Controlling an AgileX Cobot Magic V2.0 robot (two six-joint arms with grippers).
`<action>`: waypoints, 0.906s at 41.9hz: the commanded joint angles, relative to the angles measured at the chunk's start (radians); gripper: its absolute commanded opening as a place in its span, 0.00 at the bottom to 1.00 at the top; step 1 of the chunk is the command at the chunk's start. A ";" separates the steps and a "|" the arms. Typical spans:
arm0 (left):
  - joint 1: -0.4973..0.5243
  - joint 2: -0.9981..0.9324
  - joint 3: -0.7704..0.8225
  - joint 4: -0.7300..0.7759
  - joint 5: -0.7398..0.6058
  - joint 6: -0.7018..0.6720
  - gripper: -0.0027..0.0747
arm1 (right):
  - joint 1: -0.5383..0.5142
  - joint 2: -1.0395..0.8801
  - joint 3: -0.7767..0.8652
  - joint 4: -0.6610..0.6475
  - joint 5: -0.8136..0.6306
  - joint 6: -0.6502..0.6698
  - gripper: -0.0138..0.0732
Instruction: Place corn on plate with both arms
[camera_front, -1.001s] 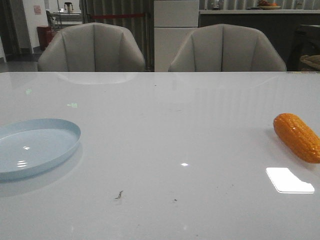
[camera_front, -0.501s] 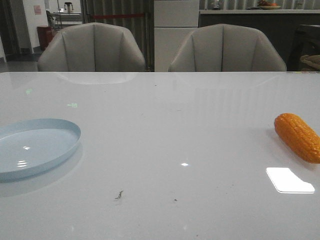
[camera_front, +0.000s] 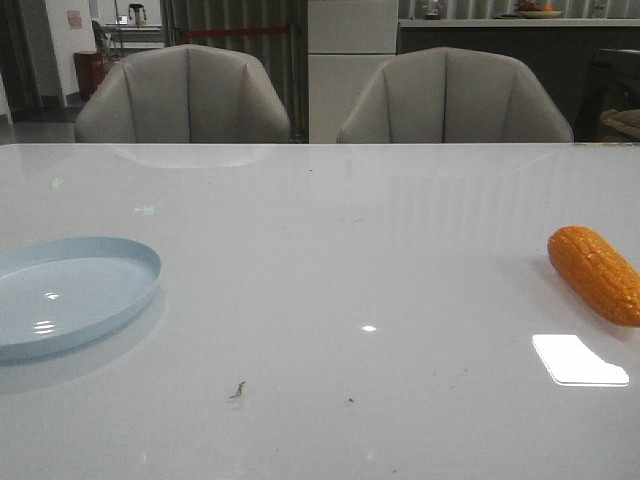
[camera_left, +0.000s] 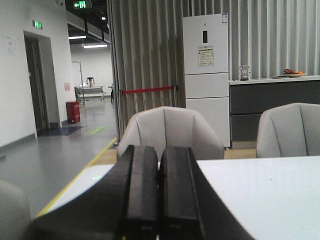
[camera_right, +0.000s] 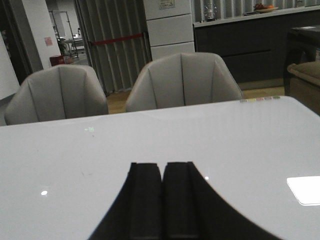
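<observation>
Unmoved, glossy orange corn (camera_front: 597, 273) lies tableside.

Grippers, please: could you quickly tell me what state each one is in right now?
Left gripper: closed, jaws pressed together, holding nothing.
Right gripper: closed, jaws together, holding nothing.

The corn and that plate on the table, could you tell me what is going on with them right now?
Nothing is being handled yet. The corn lies on the table at the far right, and the plate sits bare at the far left, well apart from it. The left gripper and right gripper each show fingers pressed together, holding nothing, and neither arm appears in the front view. The corn has yet to be picked up.
</observation>
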 joint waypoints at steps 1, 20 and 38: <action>0.001 0.041 -0.115 0.021 -0.010 -0.010 0.16 | -0.005 0.027 -0.139 0.006 0.036 -0.006 0.22; 0.001 0.521 -0.318 0.017 0.138 -0.010 0.16 | -0.005 0.497 -0.323 0.006 0.070 -0.006 0.22; 0.001 0.847 -0.318 -0.086 0.140 -0.010 0.53 | -0.005 0.815 -0.323 0.006 0.092 -0.006 0.49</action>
